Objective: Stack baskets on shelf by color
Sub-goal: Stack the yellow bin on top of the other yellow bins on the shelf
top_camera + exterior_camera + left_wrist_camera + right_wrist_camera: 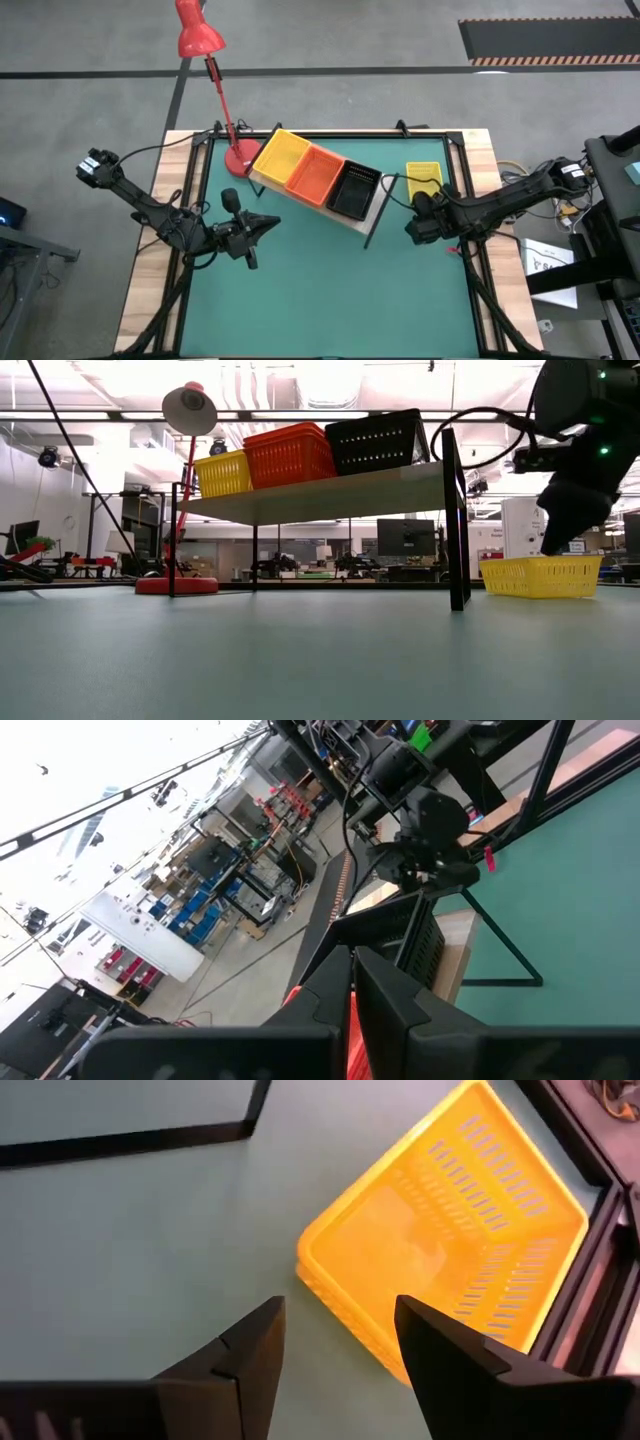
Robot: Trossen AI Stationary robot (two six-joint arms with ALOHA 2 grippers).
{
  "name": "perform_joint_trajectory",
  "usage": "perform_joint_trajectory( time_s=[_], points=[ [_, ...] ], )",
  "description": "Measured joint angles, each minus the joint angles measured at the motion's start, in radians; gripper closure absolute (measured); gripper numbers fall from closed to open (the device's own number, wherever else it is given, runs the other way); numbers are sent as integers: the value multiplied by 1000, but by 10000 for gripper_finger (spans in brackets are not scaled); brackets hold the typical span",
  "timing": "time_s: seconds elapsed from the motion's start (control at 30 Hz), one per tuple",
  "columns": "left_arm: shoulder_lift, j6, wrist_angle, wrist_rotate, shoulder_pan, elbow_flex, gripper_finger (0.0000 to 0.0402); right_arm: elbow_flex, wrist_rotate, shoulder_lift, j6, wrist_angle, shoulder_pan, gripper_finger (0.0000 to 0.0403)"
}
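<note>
Currently the right gripper (pixel 335 1335) hovers, jaws part open, beside the loose yellow basket (pixel 450 1240) on the surface. Next: grasp its rim, then lift onto the shelf (pixel 268 182). Left gripper (pixel 268 224) waits, jaws closed.

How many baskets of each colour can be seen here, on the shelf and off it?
Yellow stack on the shelf: 1, number of baskets in it cannot be told
Orange stack on the shelf: 1, likewise
Black stack on the shelf: 1, likewise
Loose yellow basket on the mat: 1
Total: 3 stacks on the shelf and 1 loose basket
</note>
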Motion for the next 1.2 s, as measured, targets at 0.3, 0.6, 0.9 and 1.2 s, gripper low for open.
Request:
perform_joint_trajectory(
  time_s=[0.3,0.6,0.9,1.2],
  points=[
    [0,0,0,0,0,0,400,-68,19,0,-7,105,0,220],
    [0,17,0,0,0,0,400,-104,108,0,-200,227,0,220],
    [0,18,-1,0,0,-2,400,-139,114,0,-202,245,0,221],
    [0,18,0,1,0,-2,400,-168,113,0,-199,296,0,249]
  ],
)
